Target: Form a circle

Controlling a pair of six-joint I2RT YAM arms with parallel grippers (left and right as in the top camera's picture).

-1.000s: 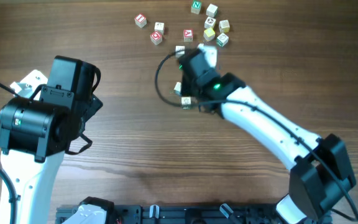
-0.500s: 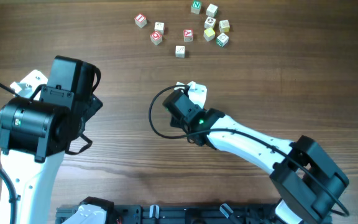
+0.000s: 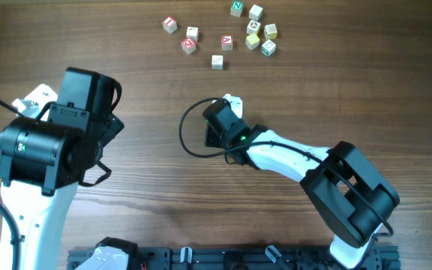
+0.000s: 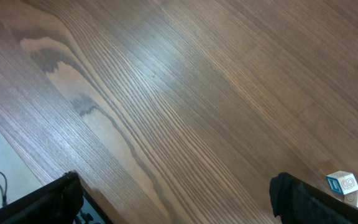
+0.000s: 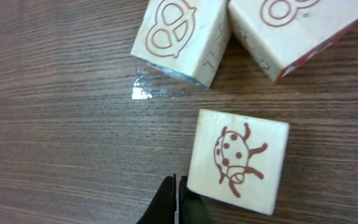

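The circle (image 5: 185, 43), a three-cube clump, is lying central on the worktop (image 3: 126, 45), nearer than the loose cubes (image 3: 253, 42). The left claw (image 4: 176, 180) is hanging released; the right claw (image 5: 176, 199), clenched empty, is sitting beside the ladybird cube (image 5: 238, 160), likely needing slow outward nudges.

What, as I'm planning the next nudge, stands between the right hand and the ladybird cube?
Nothing visible. The shut right hand sits close beside the lower left corner of the ladybird cube, nothing between them. The pretzel cube and its neighbour cube lie on the far side, out of the way.
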